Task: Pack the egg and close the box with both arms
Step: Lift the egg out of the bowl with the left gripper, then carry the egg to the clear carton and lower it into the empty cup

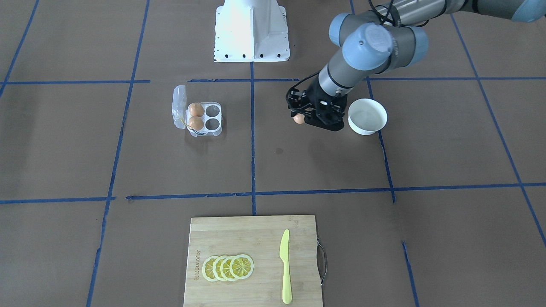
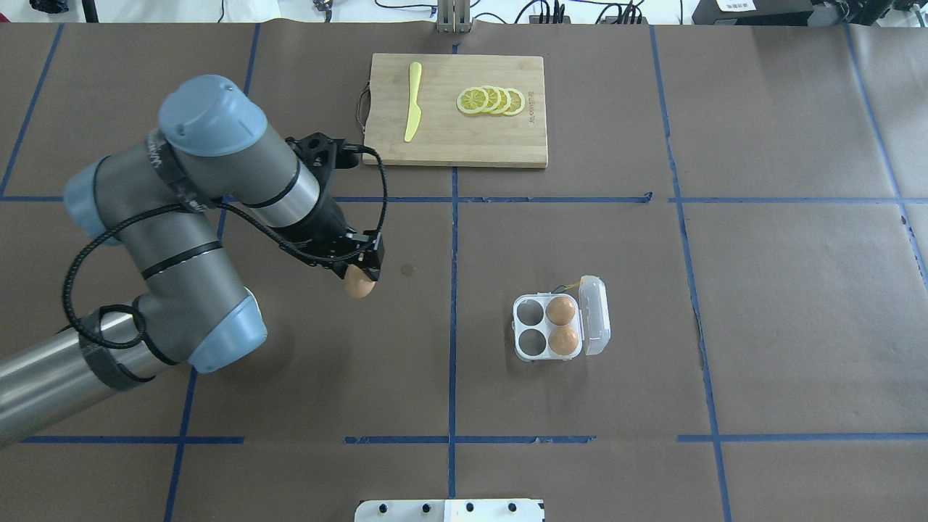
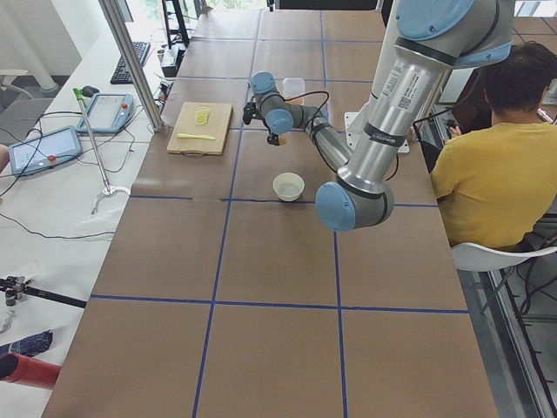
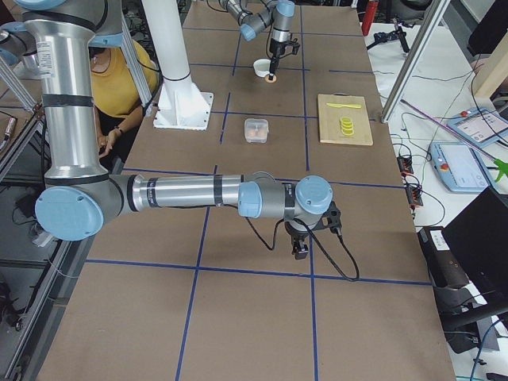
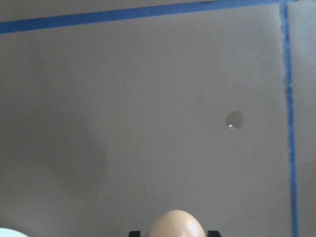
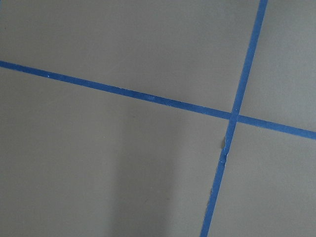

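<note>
My left gripper (image 1: pixel 300 116) (image 2: pixel 360 275) is shut on an orange-brown egg (image 1: pixel 298 119) (image 2: pixel 359 284) and holds it above the bare table, beside the white bowl (image 1: pixel 367 116). The egg shows at the middle of the bottom edge of the left wrist view (image 5: pixel 175 224). The clear four-cell carton (image 1: pixel 204 117) (image 2: pixel 551 326) lies apart from it with its lid (image 2: pixel 594 315) open. Two eggs (image 2: pixel 560 310) (image 2: pixel 563 339) sit in the cells next to the lid; the other two cells are empty. My right gripper (image 4: pixel 300 248) hangs over bare table far from the carton; I cannot tell whether it is open or shut.
A bamboo cutting board (image 1: pixel 251 260) (image 2: pixel 457 145) with a yellow knife (image 1: pixel 285 264) and lemon slices (image 1: pixel 228 267) lies at the operators' side. The white base block (image 1: pixel 251 30) stands at the robot's side. A seated person (image 3: pixel 487 174) is next to the table.
</note>
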